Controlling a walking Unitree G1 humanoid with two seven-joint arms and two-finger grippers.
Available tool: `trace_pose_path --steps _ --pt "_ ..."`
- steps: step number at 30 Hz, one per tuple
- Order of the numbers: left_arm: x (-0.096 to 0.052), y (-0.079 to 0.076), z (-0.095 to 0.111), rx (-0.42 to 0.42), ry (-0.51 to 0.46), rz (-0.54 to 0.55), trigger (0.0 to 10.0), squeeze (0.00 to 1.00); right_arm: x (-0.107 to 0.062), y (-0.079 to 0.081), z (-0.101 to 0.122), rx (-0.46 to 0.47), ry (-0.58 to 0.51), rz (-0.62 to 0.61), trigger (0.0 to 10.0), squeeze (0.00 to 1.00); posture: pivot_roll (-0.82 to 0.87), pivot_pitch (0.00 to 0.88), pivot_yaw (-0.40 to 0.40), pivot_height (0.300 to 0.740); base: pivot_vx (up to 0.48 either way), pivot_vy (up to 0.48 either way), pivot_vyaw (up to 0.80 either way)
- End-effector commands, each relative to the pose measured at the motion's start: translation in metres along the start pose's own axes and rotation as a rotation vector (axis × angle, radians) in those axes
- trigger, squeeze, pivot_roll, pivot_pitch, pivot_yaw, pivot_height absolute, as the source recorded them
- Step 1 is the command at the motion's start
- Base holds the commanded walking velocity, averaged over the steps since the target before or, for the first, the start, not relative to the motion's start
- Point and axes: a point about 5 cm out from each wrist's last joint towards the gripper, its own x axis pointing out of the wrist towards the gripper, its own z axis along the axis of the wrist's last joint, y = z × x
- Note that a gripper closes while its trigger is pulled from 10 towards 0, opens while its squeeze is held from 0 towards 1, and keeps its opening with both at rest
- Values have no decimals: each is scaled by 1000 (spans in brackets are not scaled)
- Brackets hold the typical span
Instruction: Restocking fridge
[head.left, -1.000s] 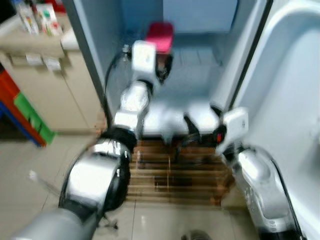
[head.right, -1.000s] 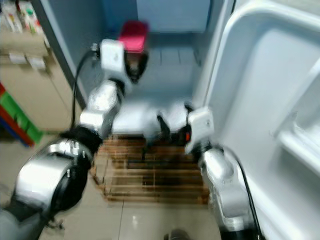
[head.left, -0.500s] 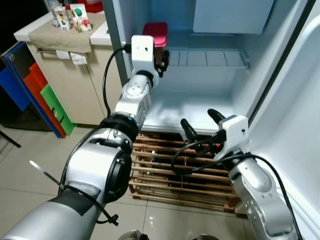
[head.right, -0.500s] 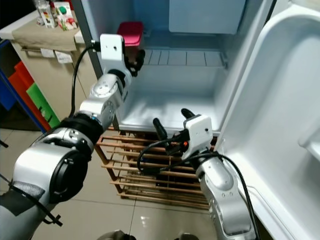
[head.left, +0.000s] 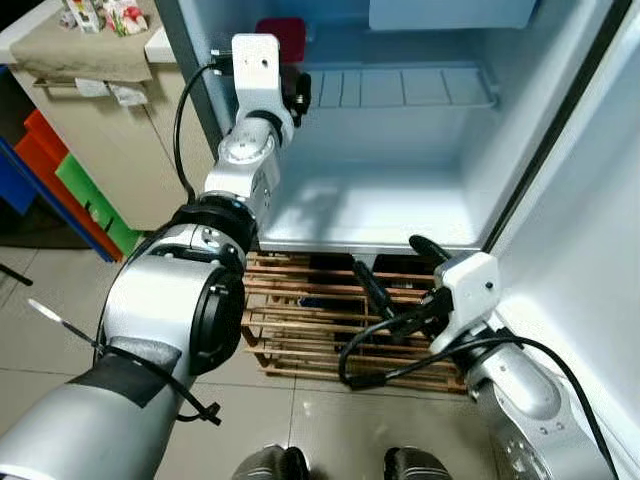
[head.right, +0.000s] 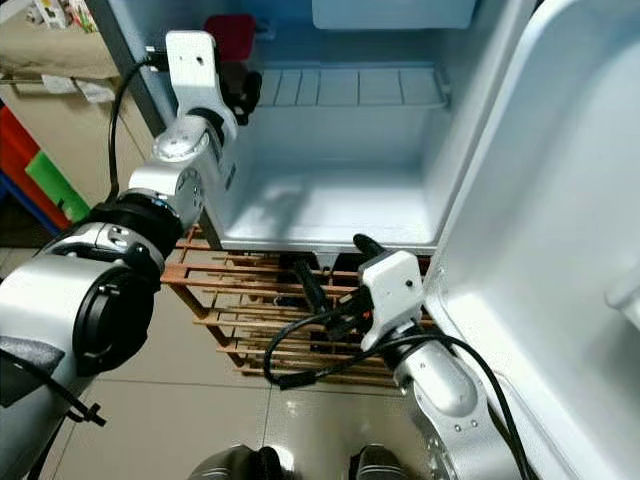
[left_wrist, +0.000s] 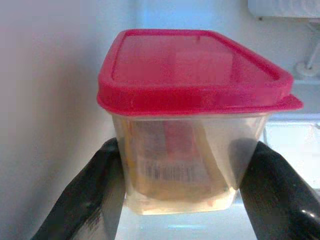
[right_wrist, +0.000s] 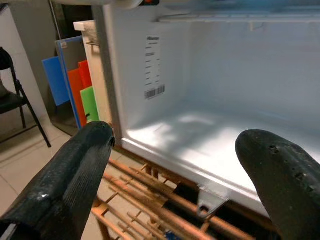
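Hanging low and nearest the camera, the right gripper (head.left: 392, 272) is hovering with its two long black fingers (right_wrist: 70, 175) spread wide apart, gripping nothing, just in front of the bottom lip of the open white fridge (head.left: 400, 190). Black cable is looping beneath its white wrist block.

Under the fridge, a slatted wooden rack (head.left: 300, 330) is sitting on the pale tiled floor (head.left: 60, 310); something dark is lying between its slats, too dim to identify.

Further in, the fridge's lower compartment floor is catching light. On the inner side wall, a white label with a barcode (right_wrist: 152, 70) is showing; its text is too small to read.

Left of the fridge, flat boards in blue, orange and green (right_wrist: 75, 85) are leaning against a beige cabinet (head.left: 110, 130), with a dark folding chair (right_wrist: 15, 100) beyond them.

Farthest in, the left gripper (left_wrist: 185, 190) is reaching up to the wire shelf (head.left: 400, 88) at its left end, its fingers clamping either side of a clear plastic container with a red lid (left_wrist: 185, 125). Whether the container's base is resting on the shelf cannot be told. Packaged contents with a barcode are showing through its wall.
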Motion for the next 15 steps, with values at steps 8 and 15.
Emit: trace_pose_path --steps 8,15 --pt "4 -6 10 -2 24 -21 10000 0 -9 13 1 23 41 2 10000 0 -291 251 116 740 0 0 0" --pt "6 -14 23 -1 3 -44 10000 0 -10 18 2 27 57 -10 10000 0 -297 250 121 740 0 0 0"
